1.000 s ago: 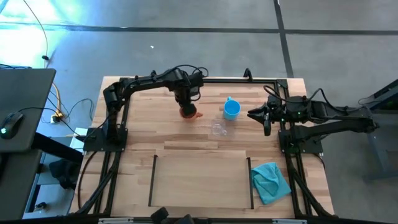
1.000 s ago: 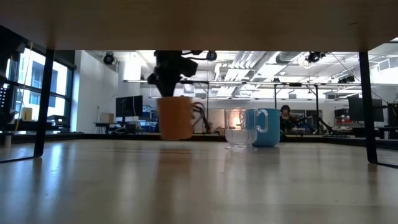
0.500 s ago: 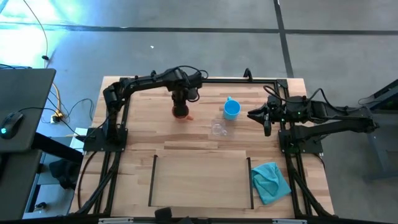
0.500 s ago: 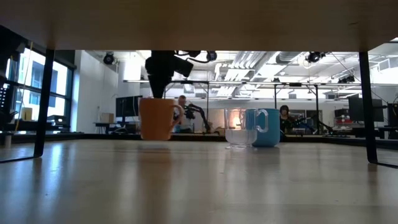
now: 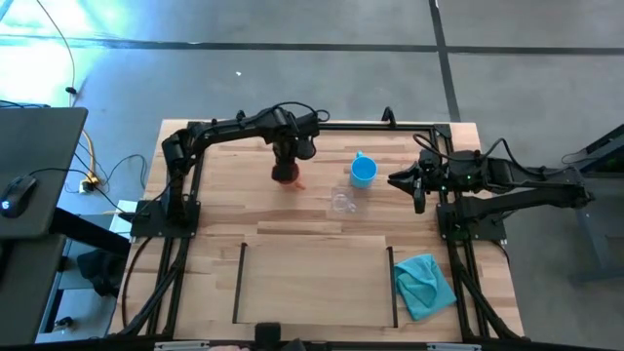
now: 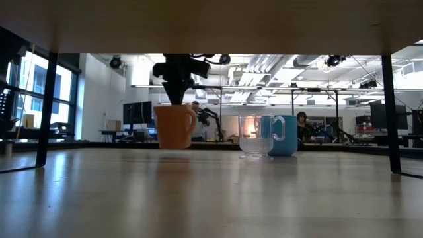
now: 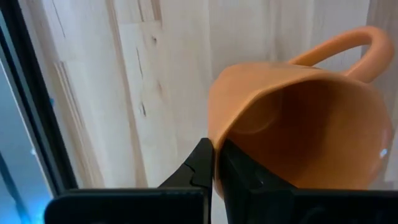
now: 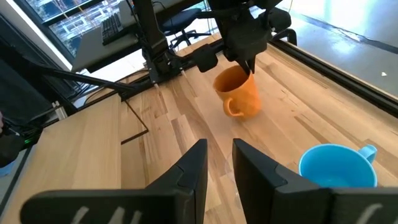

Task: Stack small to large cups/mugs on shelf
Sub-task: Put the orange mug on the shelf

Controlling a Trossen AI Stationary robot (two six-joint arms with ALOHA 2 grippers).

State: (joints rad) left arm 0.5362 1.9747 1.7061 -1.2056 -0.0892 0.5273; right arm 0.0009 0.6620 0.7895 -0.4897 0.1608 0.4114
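Two claws face you: the left claw (image 7: pixel 214 163) pinches the orange mug's (image 6: pixel 174 125) rim above the worktop (image 5: pixel 244 200); the right claw (image 5: pixel 398 179), parted and empty, waits beside the blue mug (image 5: pixel 364 172).

High view: orange mug (image 5: pixel 286 175) mostly hidden under left gripper (image 5: pixel 284 162); clear glass cup (image 5: pixel 342 202) barely discernible. Left wrist view: mug's base turned out of sight. Right wrist view: blue mug (image 8: pixel 339 167) cut off, handle partly visible.
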